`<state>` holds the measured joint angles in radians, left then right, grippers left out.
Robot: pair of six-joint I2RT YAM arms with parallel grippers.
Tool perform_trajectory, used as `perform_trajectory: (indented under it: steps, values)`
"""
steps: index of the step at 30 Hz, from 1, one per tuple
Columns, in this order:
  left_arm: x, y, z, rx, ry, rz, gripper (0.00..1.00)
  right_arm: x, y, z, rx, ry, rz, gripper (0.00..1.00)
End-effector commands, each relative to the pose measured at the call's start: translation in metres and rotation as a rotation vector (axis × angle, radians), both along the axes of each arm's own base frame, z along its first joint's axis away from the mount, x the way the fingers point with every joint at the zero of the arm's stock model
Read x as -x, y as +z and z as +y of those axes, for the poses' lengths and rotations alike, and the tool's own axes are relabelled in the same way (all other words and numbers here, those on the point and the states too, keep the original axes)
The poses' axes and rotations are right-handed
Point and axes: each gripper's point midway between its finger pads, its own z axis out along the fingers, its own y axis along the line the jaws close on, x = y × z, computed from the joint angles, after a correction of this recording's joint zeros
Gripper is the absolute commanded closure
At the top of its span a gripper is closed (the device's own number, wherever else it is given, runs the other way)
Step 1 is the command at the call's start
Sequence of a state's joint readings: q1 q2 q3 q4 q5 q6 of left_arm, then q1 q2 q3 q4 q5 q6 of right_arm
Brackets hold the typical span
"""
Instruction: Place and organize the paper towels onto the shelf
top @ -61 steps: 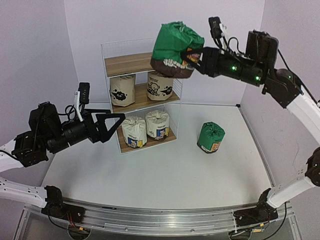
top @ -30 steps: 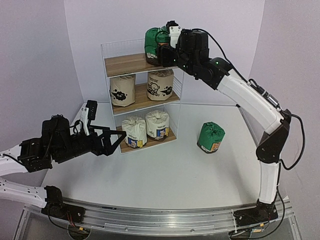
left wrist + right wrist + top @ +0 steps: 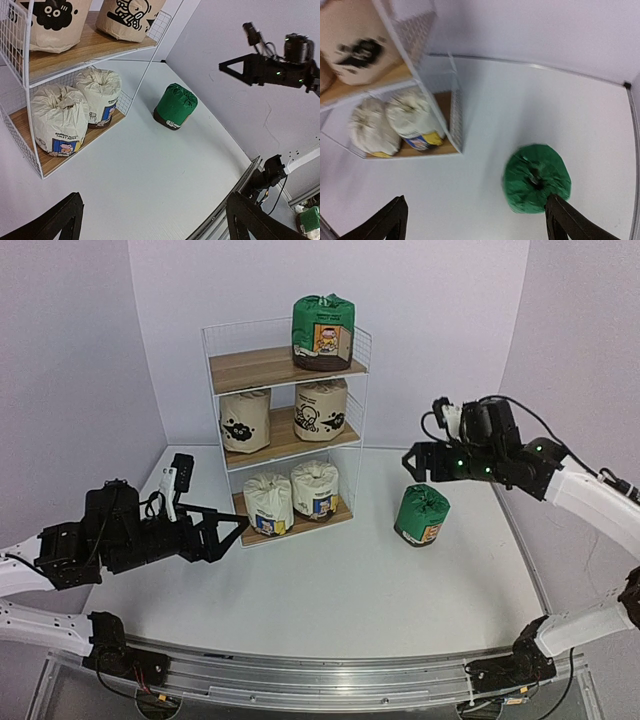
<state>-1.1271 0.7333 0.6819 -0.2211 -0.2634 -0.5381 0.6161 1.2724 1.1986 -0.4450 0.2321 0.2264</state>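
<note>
Green roll seated on shelf top board; beige pair below, white pair lowest. Second green roll stood on counter, right of shelf. Left fingers, right fingers spread wide, empty.

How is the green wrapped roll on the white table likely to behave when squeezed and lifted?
The green wrapped roll looks plump with a gathered top, so it probably gives softly and is light for its size. Standing on its base on the white table, it likely slides rather than rolls when pushed.
</note>
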Motion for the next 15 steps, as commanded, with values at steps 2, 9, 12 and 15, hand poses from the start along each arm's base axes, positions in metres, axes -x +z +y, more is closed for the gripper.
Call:
perform_trajectory:
  steps: [2, 9, 12, 15]
  values:
    - [0.006, -0.003, 0.008, 0.021, -0.001, 0.021, 0.0, 0.017, -0.089, -0.027, 0.124, 0.036, 0.18, 0.08]
    - [0.004, -0.008, 0.006, 0.026, 0.005, 0.028, 0.0, -0.013, -0.102, -0.06, 0.071, -0.183, 0.211, 0.07]
    - [0.003, -0.01, 0.003, 0.024, 0.002, 0.034, 0.0, -0.019, -0.103, -0.058, 0.04, -0.206, 0.22, 0.07]
    - [0.003, -0.012, 0.0, 0.023, -0.002, 0.04, 0.0, -0.018, -0.114, -0.045, 0.04, -0.123, 0.263, 0.07]
